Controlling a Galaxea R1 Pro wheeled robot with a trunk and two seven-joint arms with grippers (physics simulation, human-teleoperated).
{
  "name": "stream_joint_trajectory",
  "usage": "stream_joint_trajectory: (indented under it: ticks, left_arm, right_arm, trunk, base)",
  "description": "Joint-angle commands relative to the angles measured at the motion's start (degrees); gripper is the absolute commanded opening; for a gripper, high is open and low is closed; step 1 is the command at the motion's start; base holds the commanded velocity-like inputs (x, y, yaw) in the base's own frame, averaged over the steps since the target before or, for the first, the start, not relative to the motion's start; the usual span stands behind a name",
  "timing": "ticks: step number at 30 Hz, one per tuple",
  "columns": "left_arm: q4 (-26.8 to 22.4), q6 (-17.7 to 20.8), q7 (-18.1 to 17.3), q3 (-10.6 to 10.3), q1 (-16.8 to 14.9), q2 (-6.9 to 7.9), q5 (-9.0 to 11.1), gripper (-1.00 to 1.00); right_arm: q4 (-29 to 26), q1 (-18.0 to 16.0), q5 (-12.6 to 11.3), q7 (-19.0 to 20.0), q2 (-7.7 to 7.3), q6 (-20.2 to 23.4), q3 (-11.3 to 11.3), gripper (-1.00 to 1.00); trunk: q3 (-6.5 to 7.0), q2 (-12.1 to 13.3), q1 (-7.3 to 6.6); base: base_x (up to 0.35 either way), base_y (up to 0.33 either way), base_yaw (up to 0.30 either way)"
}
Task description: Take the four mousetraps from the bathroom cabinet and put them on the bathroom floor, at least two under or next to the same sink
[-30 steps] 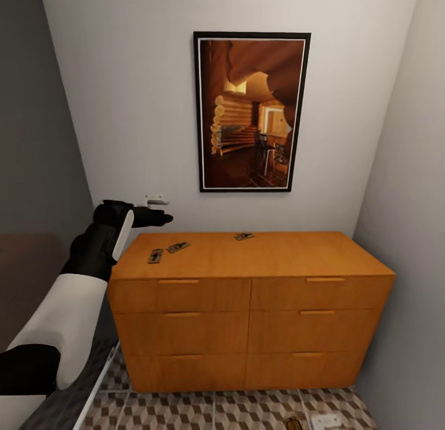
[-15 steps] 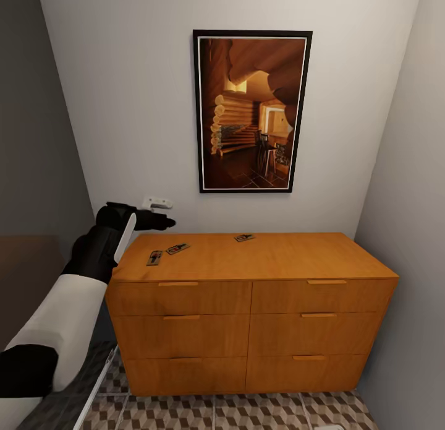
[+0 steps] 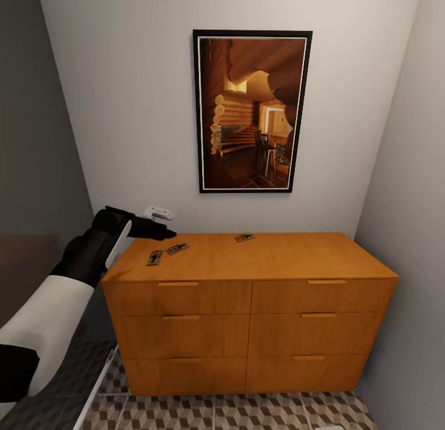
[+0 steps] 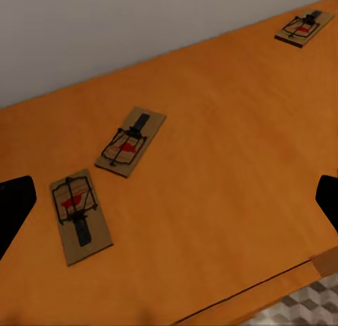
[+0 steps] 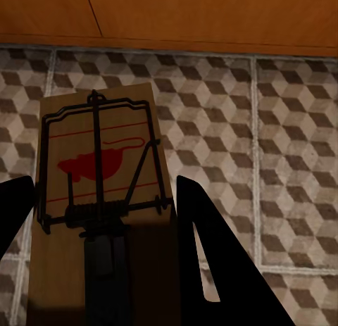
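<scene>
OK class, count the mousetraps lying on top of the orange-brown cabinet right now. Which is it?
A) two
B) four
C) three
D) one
C: three mousetraps lie on the cabinet top, two close together near the left pincer, at and, and one farther along by the wall; the left wrist view shows the same three.

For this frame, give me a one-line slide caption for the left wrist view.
Open left gripper above the cabinet top, three mousetraps lying flat on it.
</scene>
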Motion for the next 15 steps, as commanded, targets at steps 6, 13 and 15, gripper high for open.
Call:
stream_joint_trajectory:
  ticks: [6, 13, 15]
  left_arm:
    - [0.9, -0.8, -2.6, -0.3, -0.1, 0.19, -0.1, 1.0]
    - [2.3, -3.4, -3.1, -0.3, -0.1, 0.2, -0.1, 1.0]
    - [2.3, -3.5, -3.1, -0.3, -0.1, 0.2, -0.1, 1.0]
  right_arm:
    - [0.1, 0.0, 0.2, -0.1, -0.05, -0.2, 0.0, -1.0]
    - [0.1, 0.0, 0.2, -0.2, -0.05, -0.2, 0.0, -1.0]
    - [0.1, 0.0, 0.2, -0.2, -0.05, -0.2, 0.0, -1.0]
  trunk:
    - [-0.07, 0.0, 0.0]
    - [-0.07, 0.0, 0.0]
    - [-0.07, 0.0, 0.0]
  base:
    - [0.0, 0.0, 0.0]
    - [0.004, 0.0, 0.0]
    - [0.044, 0.0, 0.0]
